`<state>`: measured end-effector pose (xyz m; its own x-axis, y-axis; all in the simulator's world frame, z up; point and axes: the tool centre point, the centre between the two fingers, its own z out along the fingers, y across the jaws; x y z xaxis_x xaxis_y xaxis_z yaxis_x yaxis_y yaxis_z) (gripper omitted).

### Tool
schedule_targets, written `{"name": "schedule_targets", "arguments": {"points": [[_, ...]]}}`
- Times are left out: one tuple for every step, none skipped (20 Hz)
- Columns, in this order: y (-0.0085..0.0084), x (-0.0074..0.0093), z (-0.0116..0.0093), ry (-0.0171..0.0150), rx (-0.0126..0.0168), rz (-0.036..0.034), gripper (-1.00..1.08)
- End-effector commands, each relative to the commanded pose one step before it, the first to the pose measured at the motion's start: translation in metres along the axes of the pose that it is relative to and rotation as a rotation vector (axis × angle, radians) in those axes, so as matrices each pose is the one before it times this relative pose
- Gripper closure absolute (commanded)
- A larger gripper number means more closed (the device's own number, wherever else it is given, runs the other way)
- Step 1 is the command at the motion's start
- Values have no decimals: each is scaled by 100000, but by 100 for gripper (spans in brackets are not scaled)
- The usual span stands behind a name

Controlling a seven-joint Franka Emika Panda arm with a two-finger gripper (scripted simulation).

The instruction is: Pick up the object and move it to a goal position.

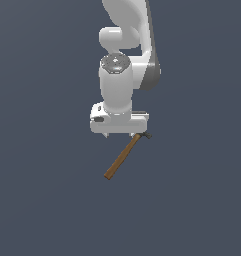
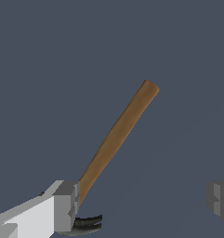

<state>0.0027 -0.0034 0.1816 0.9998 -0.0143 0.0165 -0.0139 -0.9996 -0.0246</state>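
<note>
In the exterior view, the small claw hammer (image 1: 124, 155) — long, smooth brown wooden handle, dark grey-black metal head — lies on a flat, matte slate-blue surface (image 1: 42, 200) whose edges and corners are out of frame, so no bench edge can place it. Its head sits under the glossy white arm's (image 1: 123, 75) blocky gripper (image 1: 119, 134), which points straight down, and the handle slants toward the exterior view's left.

In the wrist view, the grey finger pads (image 2: 67, 207) stand far apart — the gripper is released, grasping nothing. One pad sits just beside the curved dark claw, at the handle's head end; whether they touch I cannot tell.
</note>
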Motion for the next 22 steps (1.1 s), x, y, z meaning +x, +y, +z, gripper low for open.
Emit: {"name": "schedule_targets", "arguments": {"points": [[1,0,0,0,0,0,-92],[51,-10,-5,0,0,0,-92],[97,-17,33,-76,-98,-60,-92],[194,-36,25,-78,-97,-60,-92],[257,-49,43,-124,-152,-97,-92],[324,-63,53,-157,-189,-127,-92],[390,-78,59,-183,-217,-157,-92],[377,-78,58,-185,-215,-172,-92],[295,-63,43,-145,-166,-151,-92],[219,-47,25,-101,-114,-122,-92],[132,-28,18,-73,-82,-108,-92],[72,-14,0,-25,-29,-57,-92],[13,1,-3,0,0,0,-92],[-84,17,10,0,0,0,-92],[-60,7,-7,58,68,159,-92],[-42,-4,49,2,15,316,-92],[-22,-15,79,-13,5,483,-92],[-32,-19,99,-15,7,606,-92],[-47,-21,115,-13,13,717,-92],[-61,-23,132,-11,18,831,-92],[-74,-27,150,-11,22,946,-92],[-81,-31,168,-12,24,1067,-92]]}}
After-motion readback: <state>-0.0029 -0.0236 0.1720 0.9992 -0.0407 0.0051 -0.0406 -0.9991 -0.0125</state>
